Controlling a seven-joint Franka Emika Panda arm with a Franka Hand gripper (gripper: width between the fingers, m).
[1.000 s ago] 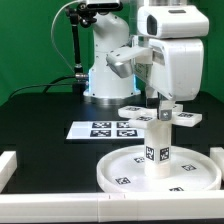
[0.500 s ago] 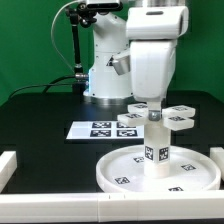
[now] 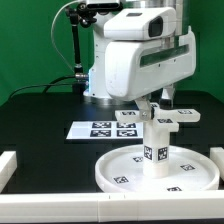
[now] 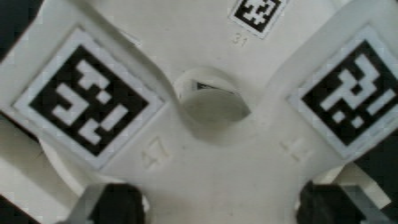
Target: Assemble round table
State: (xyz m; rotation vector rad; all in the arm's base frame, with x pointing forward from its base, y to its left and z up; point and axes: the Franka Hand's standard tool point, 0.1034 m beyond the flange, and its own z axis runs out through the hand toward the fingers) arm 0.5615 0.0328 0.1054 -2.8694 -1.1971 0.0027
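Note:
The large round disc point(image 3: 118, 172) lies at the front of the black table with its rim up. The short tagged cylinder leg point(image 3: 157, 146) stands upright in its middle. The cross-shaped base piece point(image 3: 170, 117) sits level on top of the leg. My gripper point(image 3: 160, 106) comes down from above onto it, mostly hidden behind the wrist housing. In the wrist view the base piece point(image 4: 196, 150) fills the picture, with tagged arms and a gap between them. My gripper point(image 4: 222, 205) is shut on one arm, and a dark finger point(image 4: 111, 203) presses each side.
The marker board point(image 3: 104, 129) lies flat behind the disc, toward the exterior view's left. White border blocks stand at the front left point(image 3: 8, 166) and along the front edge point(image 3: 60, 206). The arm's base point(image 3: 98, 82) rises at the back.
The wrist has turned about its vertical axis while staying over the leg; the housing now faces the exterior camera. The base piece's arms have turned with it.

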